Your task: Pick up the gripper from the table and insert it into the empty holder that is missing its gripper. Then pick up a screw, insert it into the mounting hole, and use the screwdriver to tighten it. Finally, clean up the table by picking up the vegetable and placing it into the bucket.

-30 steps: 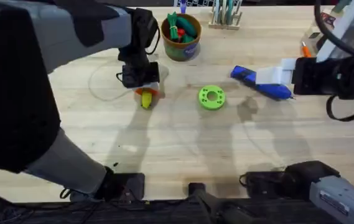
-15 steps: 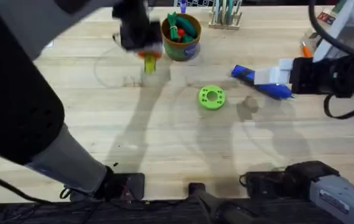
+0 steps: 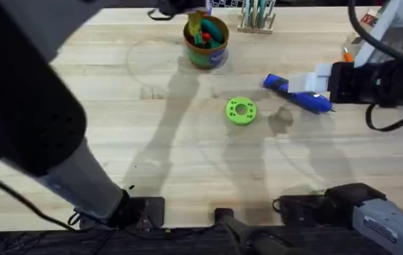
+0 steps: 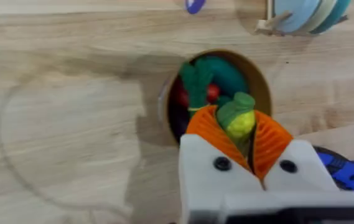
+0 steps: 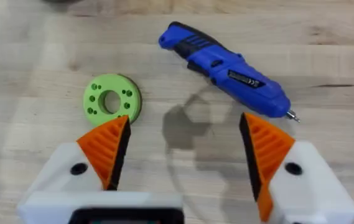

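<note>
My left gripper (image 4: pixel 239 138) is shut on the vegetable (image 4: pixel 241 122), a yellow piece with a green end held between the orange pads. It hangs just above the rim of the bucket (image 4: pixel 259 79), which holds green and red toy vegetables. In the overhead view the bucket (image 3: pixel 206 51) stands at the far middle of the table. The blue screwdriver (image 3: pixel 297 93) lies on the table right of centre. My right gripper (image 5: pixel 186 152) hovers open beside the screwdriver (image 5: pixel 226 70), nothing between its pads. The loose gripper piece, the holder and the screw are out of view.
A flat green holed disc (image 3: pixel 241 111) lies mid-table, left of the screwdriver. A rack of plates (image 3: pixel 256 15) stands to the right of the bucket. A thin orange pen (image 3: pixel 346 54) lies at the far right beside cables. My left arm looms large across the left of the overhead view.
My left gripper has lifted the vegetable off the table and carried it away from me to above the bucket. The right arm has barely moved.
</note>
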You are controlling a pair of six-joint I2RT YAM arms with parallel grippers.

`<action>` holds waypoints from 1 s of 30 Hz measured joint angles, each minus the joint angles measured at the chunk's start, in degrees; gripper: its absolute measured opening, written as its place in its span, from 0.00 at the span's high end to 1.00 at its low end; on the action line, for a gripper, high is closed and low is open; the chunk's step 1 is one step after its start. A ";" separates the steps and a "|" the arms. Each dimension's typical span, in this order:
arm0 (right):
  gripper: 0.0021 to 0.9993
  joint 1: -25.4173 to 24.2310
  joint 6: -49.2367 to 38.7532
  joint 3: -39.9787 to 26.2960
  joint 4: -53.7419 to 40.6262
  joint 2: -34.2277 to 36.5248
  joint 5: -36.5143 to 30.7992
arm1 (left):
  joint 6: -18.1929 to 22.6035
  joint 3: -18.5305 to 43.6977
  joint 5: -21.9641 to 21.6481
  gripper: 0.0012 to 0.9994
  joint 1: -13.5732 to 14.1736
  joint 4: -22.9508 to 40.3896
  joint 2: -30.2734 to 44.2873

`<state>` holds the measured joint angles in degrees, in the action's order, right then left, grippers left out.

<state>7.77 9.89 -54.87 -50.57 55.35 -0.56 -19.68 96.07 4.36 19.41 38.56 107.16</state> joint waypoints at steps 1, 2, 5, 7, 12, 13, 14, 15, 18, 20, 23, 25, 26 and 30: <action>0.01 0.00 0.01 0.00 0.25 0.00 0.01 | 0.00 0.00 0.29 0.97 0.65 -1.03 0.87; 0.01 0.00 0.02 0.00 0.46 0.00 0.00 | 0.00 0.00 0.41 0.97 1.14 -1.80 1.55; 0.01 0.00 0.02 0.00 0.88 0.00 0.02 | 0.00 0.00 0.63 0.97 2.55 -4.04 3.72; 0.01 0.00 0.02 0.00 0.86 0.00 0.01 | 0.00 0.00 0.84 0.97 3.14 -4.58 4.85; 0.01 0.00 0.02 0.00 0.86 0.00 0.00 | 0.37 -0.02 0.98 0.63 3.29 -4.94 5.61; 0.01 0.00 0.02 0.00 0.86 0.00 0.02 | 0.33 0.00 0.98 0.46 3.25 -4.91 5.59; 0.01 0.00 0.00 0.00 0.86 0.00 0.00 | 0.35 0.01 0.98 0.32 3.20 -4.75 5.59; 0.01 0.00 0.02 0.00 0.86 0.00 0.00 | 0.35 0.09 0.97 0.17 3.19 -4.12 5.59; 0.01 0.00 0.02 0.00 0.86 0.00 0.01 | 0.20 0.72 0.95 0.02 3.16 -1.34 5.59; 0.01 0.00 0.02 0.00 0.84 0.00 0.02 | 0.27 1.46 0.78 0.01 3.16 0.41 5.30; 0.01 0.00 0.02 0.00 0.84 0.00 0.02 | 0.92 1.92 0.52 0.01 3.16 5.01 3.19; 0.01 0.00 0.02 0.00 0.84 0.00 0.01 | 1.90 1.95 0.44 0.01 3.16 8.92 0.47; 0.01 0.00 0.02 0.00 0.82 0.00 0.02 | 2.35 1.99 0.30 0.01 3.16 11.11 -1.11; 0.01 0.00 0.02 0.00 0.82 0.00 0.02 | 3.50 2.59 -1.42 0.01 3.16 21.44 -7.77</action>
<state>7.77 9.91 -54.87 -49.76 55.35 -0.54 -16.18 98.66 2.94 22.57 60.00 99.40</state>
